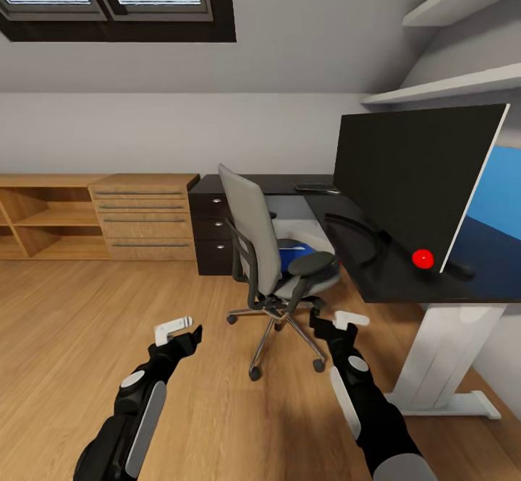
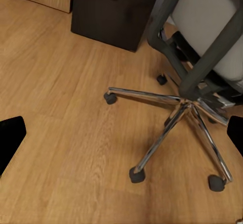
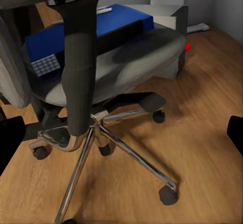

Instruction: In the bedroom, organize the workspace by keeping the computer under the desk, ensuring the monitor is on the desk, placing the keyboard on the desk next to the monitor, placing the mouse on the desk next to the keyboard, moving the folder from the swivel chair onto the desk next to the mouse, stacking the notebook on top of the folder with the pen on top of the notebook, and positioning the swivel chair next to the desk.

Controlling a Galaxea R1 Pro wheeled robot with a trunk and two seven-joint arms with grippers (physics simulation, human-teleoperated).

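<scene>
The swivel chair [image 1: 264, 249] stands on the wooden floor with its grey back toward me, close to the black desk [image 1: 376, 282]. The blue folder [image 3: 91, 29] lies on its seat, a whitish pen [image 3: 104, 10] on top. The monitor [image 1: 412, 184] stands on the desk, and the light grey computer [image 1: 295, 212] sits under it behind the chair. A slim dark flat thing [image 1: 317, 188], perhaps the keyboard, lies on the desk's far part. I cannot make out the mouse or notebook. My left gripper [image 1: 177, 329] and right gripper [image 1: 340, 320] hang open and empty short of the chair's chrome base [image 2: 187, 102].
A dark drawer cabinet [image 1: 210, 228] stands under the desk's far end, left of the chair. Light wooden drawers [image 1: 145, 217] and shelves [image 1: 43, 217] line the back wall. The desk's white pedestal leg [image 1: 441, 365] is at my right. Open floor [image 1: 108, 300] lies to the left.
</scene>
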